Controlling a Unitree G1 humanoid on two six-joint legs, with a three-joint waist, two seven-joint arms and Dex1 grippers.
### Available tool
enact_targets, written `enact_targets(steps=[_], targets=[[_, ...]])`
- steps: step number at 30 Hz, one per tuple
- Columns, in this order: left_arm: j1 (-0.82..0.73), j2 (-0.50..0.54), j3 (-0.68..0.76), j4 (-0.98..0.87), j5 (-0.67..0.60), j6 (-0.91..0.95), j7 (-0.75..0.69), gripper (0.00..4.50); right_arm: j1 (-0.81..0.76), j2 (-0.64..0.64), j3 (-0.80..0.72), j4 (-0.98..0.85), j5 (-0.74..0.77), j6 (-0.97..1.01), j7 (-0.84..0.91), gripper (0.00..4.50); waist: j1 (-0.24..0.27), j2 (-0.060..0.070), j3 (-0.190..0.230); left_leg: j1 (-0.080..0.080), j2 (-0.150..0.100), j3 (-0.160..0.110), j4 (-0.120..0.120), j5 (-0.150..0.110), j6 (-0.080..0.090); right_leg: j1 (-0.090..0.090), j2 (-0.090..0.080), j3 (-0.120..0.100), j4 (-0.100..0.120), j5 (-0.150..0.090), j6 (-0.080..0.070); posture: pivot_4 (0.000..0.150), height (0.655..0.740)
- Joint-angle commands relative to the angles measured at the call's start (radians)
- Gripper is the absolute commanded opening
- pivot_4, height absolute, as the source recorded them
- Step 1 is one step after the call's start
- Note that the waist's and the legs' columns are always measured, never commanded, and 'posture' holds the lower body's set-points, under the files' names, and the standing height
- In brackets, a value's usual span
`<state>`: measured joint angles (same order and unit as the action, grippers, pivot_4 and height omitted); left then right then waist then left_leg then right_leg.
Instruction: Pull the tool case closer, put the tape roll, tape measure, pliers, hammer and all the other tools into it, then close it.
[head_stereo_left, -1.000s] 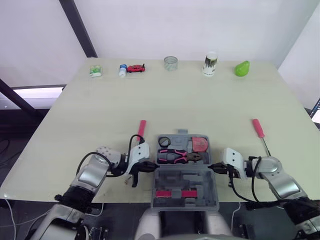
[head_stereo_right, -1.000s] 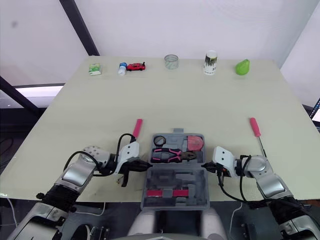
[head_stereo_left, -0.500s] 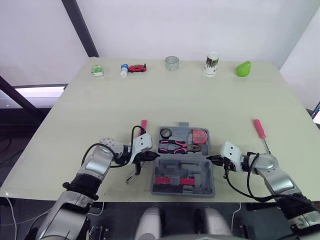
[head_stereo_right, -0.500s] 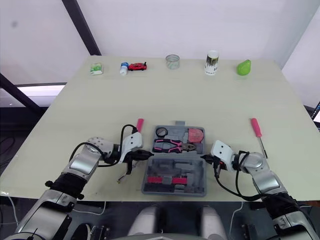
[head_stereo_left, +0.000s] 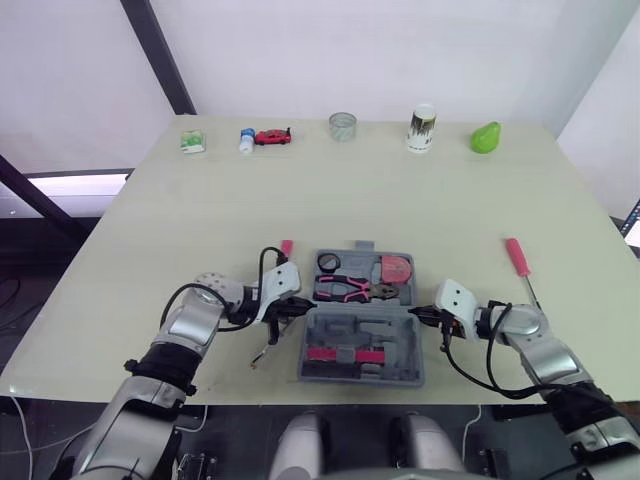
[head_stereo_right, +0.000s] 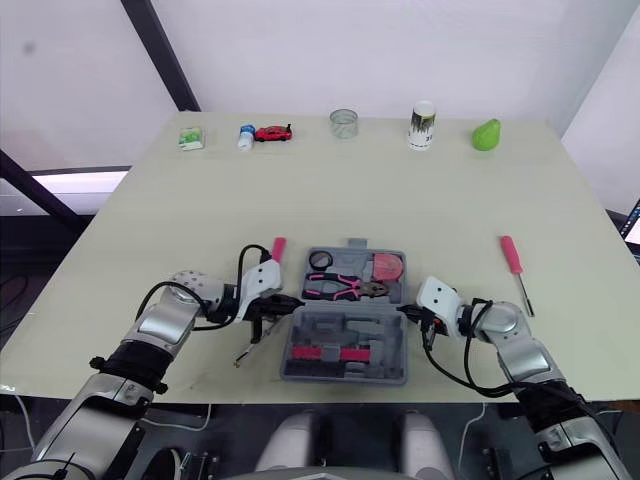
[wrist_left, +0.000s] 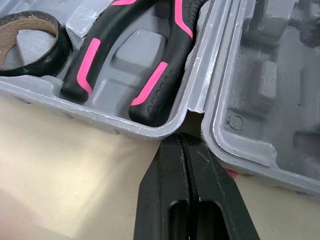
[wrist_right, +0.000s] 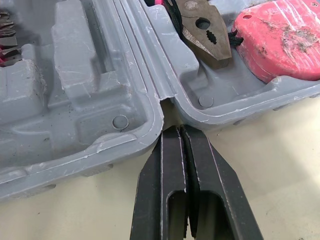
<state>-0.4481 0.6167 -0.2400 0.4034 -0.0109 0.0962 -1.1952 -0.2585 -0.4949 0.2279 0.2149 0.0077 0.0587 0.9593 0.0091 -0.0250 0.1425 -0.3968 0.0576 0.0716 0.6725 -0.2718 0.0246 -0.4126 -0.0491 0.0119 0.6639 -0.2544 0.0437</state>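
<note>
The grey tool case (head_stereo_left: 362, 325) lies open flat near the table's front edge. Its far half holds a black tape roll (head_stereo_left: 329, 263), pink-and-black pliers (head_stereo_left: 355, 290) and a red tape measure (head_stereo_left: 398, 269). The near half holds pink pieces in its moulded slots. My left gripper (head_stereo_left: 300, 307) is shut, its tips at the hinge notch on the case's left side (wrist_left: 181, 142). My right gripper (head_stereo_left: 420, 315) is also shut, tips at the right hinge notch (wrist_right: 174, 131). A pink-handled tool (head_stereo_left: 286, 247) lies partly under my left gripper. A pink screwdriver (head_stereo_left: 519, 262) lies to the right.
Along the far edge stand a green packet (head_stereo_left: 190, 142), a small bottle (head_stereo_left: 245, 140), a red toy car (head_stereo_left: 271, 136), a clear roll (head_stereo_left: 343, 126), a can (head_stereo_left: 421, 128) and a green pear (head_stereo_left: 485, 137). The table's middle is bare.
The case has slid a little away from the front edge, farther onto the table. Both shut grippers moved with it, staying at its hinge ends.
</note>
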Motion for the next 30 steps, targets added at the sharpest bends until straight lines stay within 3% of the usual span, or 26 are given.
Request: enact_targets(steps=[1,30], targets=[[-0.005,-0.002,-0.003,0.001,0.008,-0.005,0.011,0.00,-0.036,0.022,0.003,-0.029,0.017,-0.044,0.000,0.07,0.000,0.000,0.000,0.000,0.000,0.000,0.000,0.000,0.000,0.000,0.000,0.000,0.000,0.000,0.000,0.150,0.7400],[0.002,0.003,-0.002,0.002,0.012,0.000,-0.003,0.00,-0.080,0.088,0.002,0.065,-0.009,-0.146,-0.053,0.07,-0.020,0.000,0.000,0.000,0.000,0.000,0.000,0.000,0.000,0.000,0.000,0.000,0.001,0.000,0.000,0.150,0.7400]])
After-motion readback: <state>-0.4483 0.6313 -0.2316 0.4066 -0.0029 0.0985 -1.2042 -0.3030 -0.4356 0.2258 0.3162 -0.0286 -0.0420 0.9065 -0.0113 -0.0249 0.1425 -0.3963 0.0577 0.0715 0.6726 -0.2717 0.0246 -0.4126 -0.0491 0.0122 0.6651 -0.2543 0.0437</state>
